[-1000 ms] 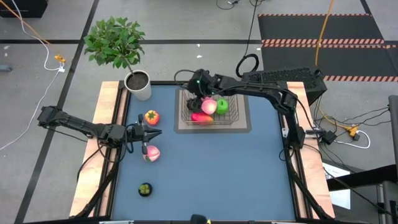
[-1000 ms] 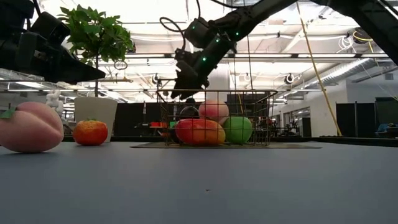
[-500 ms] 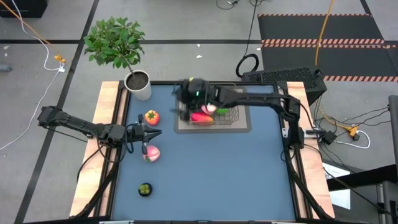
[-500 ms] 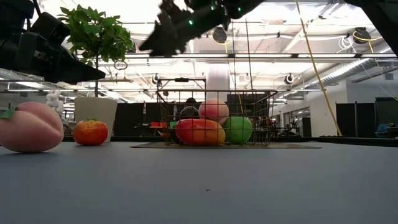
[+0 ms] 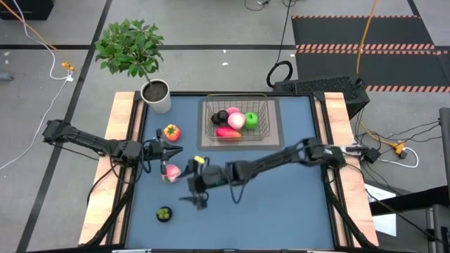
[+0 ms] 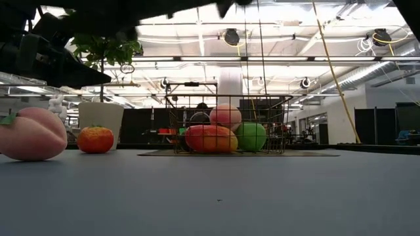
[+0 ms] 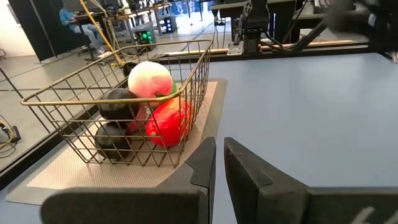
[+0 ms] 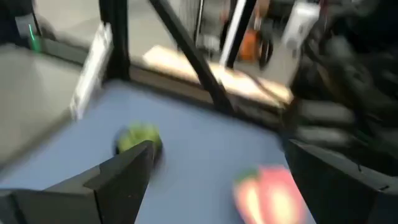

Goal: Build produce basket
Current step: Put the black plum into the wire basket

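The wire basket [image 5: 235,123] stands on a tan mat at the far middle of the table. It holds a pink peach [image 7: 151,79], a green apple [image 5: 251,120], a red-orange oval [image 7: 169,121] and dark round ones [image 7: 118,104]. On the table lie a second peach [image 5: 171,173], an orange-red fruit with a green top [image 5: 171,131] and a small dark round one [image 5: 164,213]. My left gripper [image 5: 174,150] hovers shut between the orange-red fruit and the peach. My right gripper [image 5: 192,188] is open, raised, just right of the peach [image 8: 267,190] and facing the dark round one [image 8: 138,138].
A white pot [image 5: 157,96] with a leafy plant [image 5: 130,46] stands at the far left corner. Wooden rails [image 5: 118,133] run along the table's left and right sides. The right arm [image 5: 281,158] stretches slantwise across the middle of the blue table.
My right gripper has swung from above the basket's left end up and away, then across toward the near left of the table. It is now raised beside the loose peach. The left arm and the fruits have kept still.
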Controlling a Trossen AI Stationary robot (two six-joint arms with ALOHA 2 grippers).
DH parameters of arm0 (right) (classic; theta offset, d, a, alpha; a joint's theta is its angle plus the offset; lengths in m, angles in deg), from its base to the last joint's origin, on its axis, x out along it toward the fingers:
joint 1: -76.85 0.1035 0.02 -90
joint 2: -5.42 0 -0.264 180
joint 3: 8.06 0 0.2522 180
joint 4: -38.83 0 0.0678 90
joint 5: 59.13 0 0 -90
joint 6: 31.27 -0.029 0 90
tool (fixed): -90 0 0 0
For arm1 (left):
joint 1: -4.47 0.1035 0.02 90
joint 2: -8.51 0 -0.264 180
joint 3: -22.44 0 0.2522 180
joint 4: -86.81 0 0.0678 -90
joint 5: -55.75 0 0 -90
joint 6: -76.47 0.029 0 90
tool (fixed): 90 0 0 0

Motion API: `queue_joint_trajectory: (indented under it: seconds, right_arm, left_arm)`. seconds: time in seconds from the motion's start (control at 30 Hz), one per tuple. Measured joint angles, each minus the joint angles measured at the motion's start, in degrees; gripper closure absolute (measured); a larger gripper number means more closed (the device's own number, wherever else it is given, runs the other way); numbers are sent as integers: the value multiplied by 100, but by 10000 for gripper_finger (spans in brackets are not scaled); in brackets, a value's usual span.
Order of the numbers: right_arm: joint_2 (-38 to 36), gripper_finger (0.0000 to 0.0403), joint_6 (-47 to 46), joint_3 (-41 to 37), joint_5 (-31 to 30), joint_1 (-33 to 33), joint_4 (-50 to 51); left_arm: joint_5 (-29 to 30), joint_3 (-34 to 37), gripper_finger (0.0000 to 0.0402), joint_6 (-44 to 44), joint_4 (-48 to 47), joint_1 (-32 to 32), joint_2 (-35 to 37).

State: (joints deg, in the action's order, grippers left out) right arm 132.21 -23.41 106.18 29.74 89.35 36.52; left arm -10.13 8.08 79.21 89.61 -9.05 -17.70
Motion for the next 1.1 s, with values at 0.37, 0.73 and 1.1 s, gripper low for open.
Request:
queue_joint_trajectory:
  seconds: [0.37, 0.73, 1.1]
  right_arm:
    - [2179, 44, -598, 2165, 262, 312, -224]
    - [2530, 44, -999, 2601, 846, 526, -829]
    - [2728, 44, -1160, 2675, 887, 331, -1097]
  left_arm:
    - [0, 0, 364, 0, 0, 1, 0]
    - [0, 0, 364, 0, -3, -1, -2]
    - [-1, 0, 364, 0, -6, 1, 0]
